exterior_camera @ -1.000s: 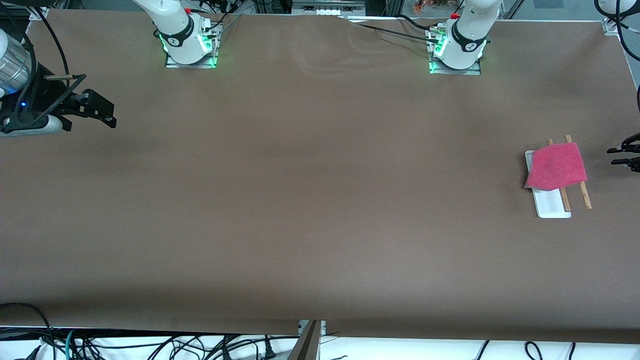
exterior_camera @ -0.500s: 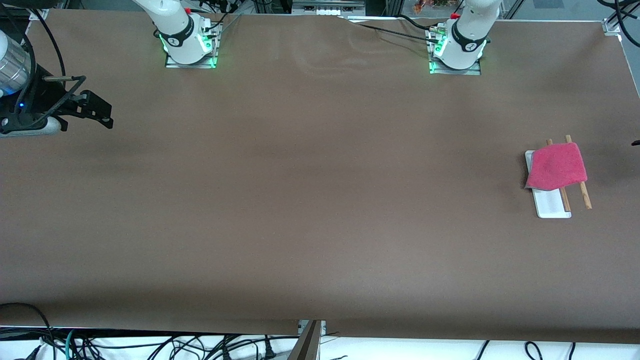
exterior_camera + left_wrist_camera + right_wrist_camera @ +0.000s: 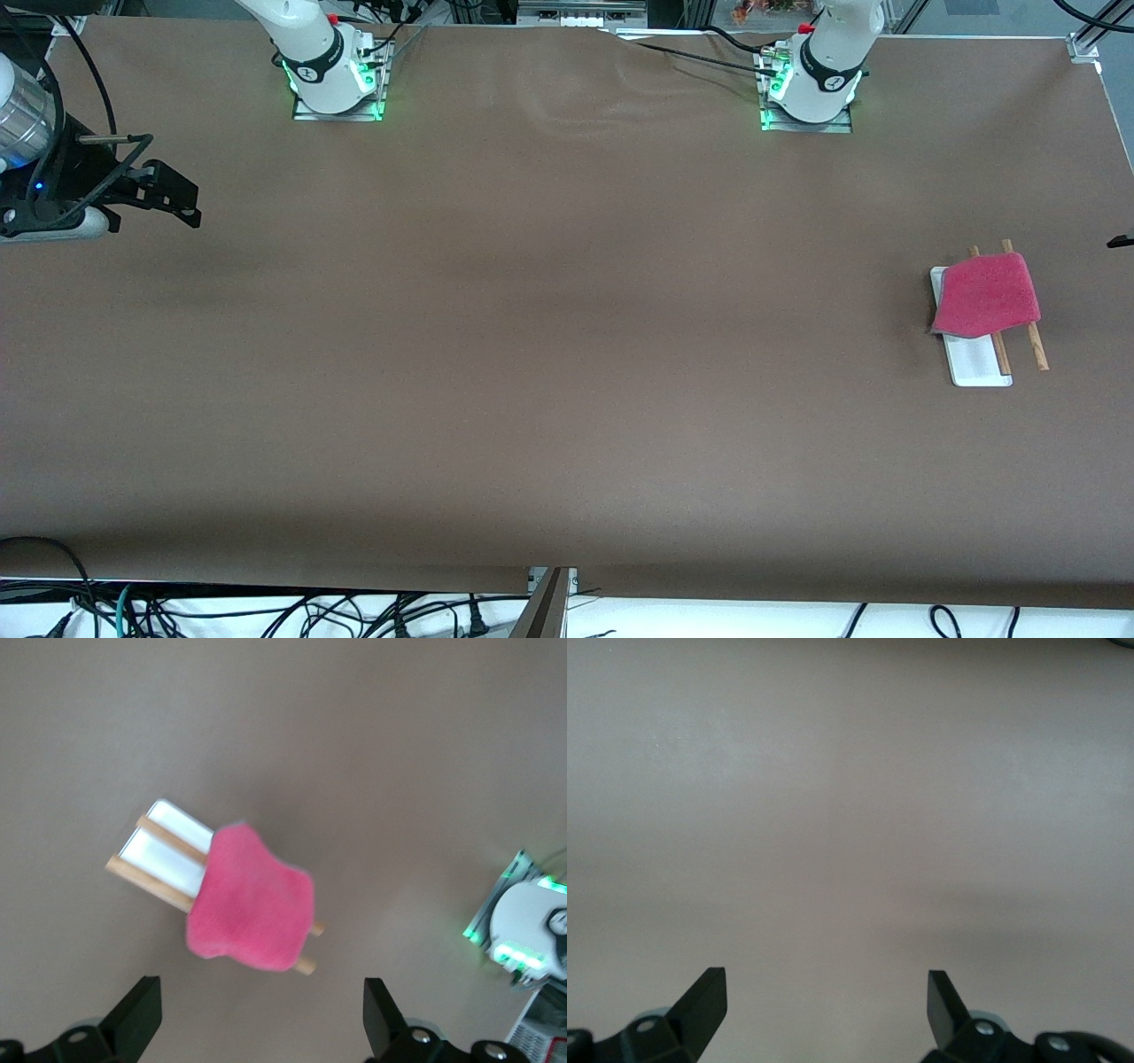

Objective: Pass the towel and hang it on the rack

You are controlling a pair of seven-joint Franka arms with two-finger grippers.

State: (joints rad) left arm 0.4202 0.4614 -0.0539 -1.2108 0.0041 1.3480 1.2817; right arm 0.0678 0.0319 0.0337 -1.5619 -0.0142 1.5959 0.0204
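Front view has the towel (image 3: 986, 294) draped over the rack (image 3: 974, 359) at the left arm's end, 2 grippers spread wide and empty, left gripper (image 3: 262, 1019) above it, right gripper (image 3: 826, 1005) parked over bare table, so honestly a bump could tip it.

I see a wide table (image 3: 549, 354) under a matte brown cover — faintly rippled near its upper middle. Below its front edge lies a white floor strip (image 3: 709, 620) tangled with black cables (image 3: 266, 611) (a metal bracket (image 3: 549, 602) too).
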